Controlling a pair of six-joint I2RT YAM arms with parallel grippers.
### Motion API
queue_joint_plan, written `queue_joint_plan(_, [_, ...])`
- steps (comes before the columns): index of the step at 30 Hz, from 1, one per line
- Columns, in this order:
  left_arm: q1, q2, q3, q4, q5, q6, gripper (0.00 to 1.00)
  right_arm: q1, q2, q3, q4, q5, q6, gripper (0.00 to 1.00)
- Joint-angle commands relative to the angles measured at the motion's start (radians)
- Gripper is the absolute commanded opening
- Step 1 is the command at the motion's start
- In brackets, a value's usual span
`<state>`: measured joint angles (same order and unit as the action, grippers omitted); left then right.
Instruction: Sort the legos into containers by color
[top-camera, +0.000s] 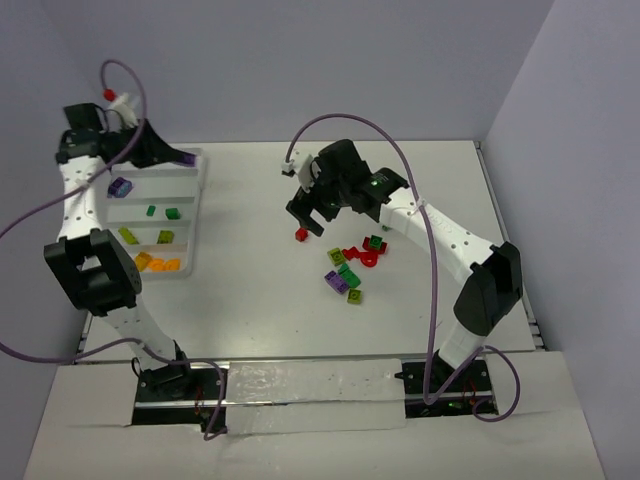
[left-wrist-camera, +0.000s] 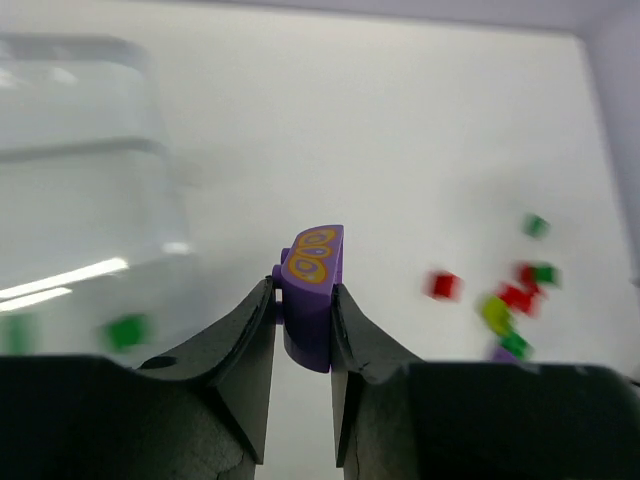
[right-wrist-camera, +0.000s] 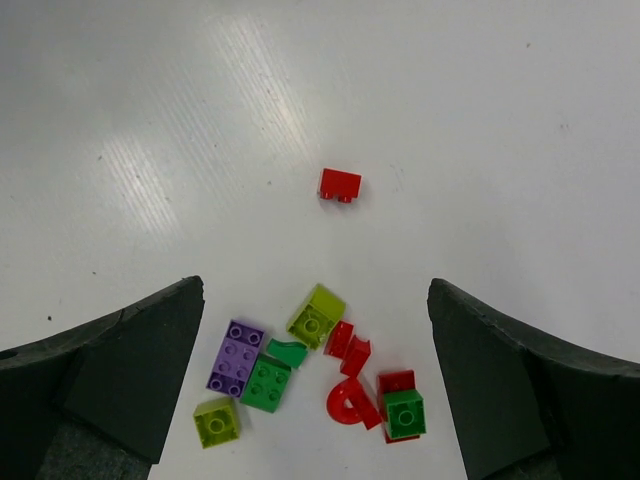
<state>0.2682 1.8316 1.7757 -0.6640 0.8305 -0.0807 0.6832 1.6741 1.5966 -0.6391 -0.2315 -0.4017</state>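
Right wrist view: right gripper (right-wrist-camera: 312, 295) released, jaws spread wide, with bare white table (right-wrist-camera: 480, 90) ahead and to either side. One red brick (right-wrist-camera: 340, 185) lay alone just ahead of the fingertips. A loose cluster of legos (right-wrist-camera: 300, 375), purple, lime, green and red, lay below the gap, nearer the wrist.

Left wrist view: left gripper (left-wrist-camera: 303, 290) clenched on a purple curved piece (left-wrist-camera: 312, 310) printed with orange ovals, held upright. The tray (left-wrist-camera: 90, 190) corner lay to its left, open table ahead.
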Motion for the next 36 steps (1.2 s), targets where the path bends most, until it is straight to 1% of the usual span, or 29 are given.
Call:
queue_joint_plan(1, [0.139,0.136,0.244,-0.182,-0.224,0.174,0.00,-0.031,-0.045,-0.012,0.018,-0.009,0.012,1.00])
queue_joint_plan(2, [0.163,0.183,0.302,-0.198,-0.283,0.186,0.00,-0.038,-0.043,-0.018,0.021,-0.013,0.015,1.00])
queue_joint_plan(4, [0.178,0.246,0.361,-0.186,-0.376,0.203,0.00,-0.047,-0.045,-0.026,0.022,-0.015,0.015,1.00])
queue_joint_plan(5, [0.176,0.264,0.374,-0.177,-0.386,0.207,0.00,-0.047,-0.043,-0.027,0.023,-0.015,0.015,1.00])
queue_joint_plan(7, [0.177,0.297,0.380,-0.137,-0.472,0.204,0.03,-0.057,-0.043,-0.033,0.023,-0.017,0.012,1.00])
queue_joint_plan(8, [0.177,0.315,0.378,-0.107,-0.509,0.205,0.07,-0.064,-0.041,-0.035,0.022,-0.016,0.015,1.00])
queue_joint_plan(10, [0.177,0.340,0.377,-0.070,-0.542,0.202,0.12,-0.074,-0.039,-0.037,0.022,-0.018,0.018,1.00])
queue_joint_plan(12, [0.175,0.363,0.379,-0.048,-0.566,0.203,0.13,-0.083,-0.039,-0.038,0.022,-0.017,0.020,1.00])
queue_joint_plan(13, [0.172,0.395,0.385,-0.032,-0.585,0.201,0.16,-0.089,-0.040,-0.042,0.021,-0.016,0.018,1.00])
queue_joint_plan(20, [0.166,0.456,0.389,0.070,-0.612,0.190,0.20,-0.103,-0.033,-0.031,0.003,-0.011,0.014,1.00])
queue_joint_plan(23, [0.158,0.481,0.383,0.106,-0.607,0.170,0.25,-0.105,-0.025,-0.020,-0.011,-0.008,0.010,1.00])
queue_joint_plan(24, [0.155,0.486,0.383,0.111,-0.606,0.169,0.27,-0.105,-0.025,-0.019,-0.013,-0.005,0.007,1.00])
queue_joint_plan(27, [0.147,0.499,0.374,0.125,-0.605,0.171,0.38,-0.105,-0.025,-0.022,-0.016,0.004,0.002,1.00])
queue_joint_plan(29, [0.145,0.498,0.361,0.145,-0.604,0.164,0.49,-0.104,-0.024,-0.024,-0.016,0.008,0.001,1.00])
queue_joint_plan(32, [0.144,0.498,0.347,0.160,-0.597,0.164,0.59,-0.105,-0.020,-0.024,-0.016,0.008,0.001,1.00])
queue_joint_plan(34, [0.143,0.499,0.358,0.156,-0.589,0.164,0.64,-0.105,-0.016,-0.021,-0.016,0.009,0.001,1.00])
queue_joint_plan(36, [0.142,0.495,0.382,0.140,-0.573,0.162,0.65,-0.105,-0.013,-0.016,-0.016,0.009,0.002,1.00])
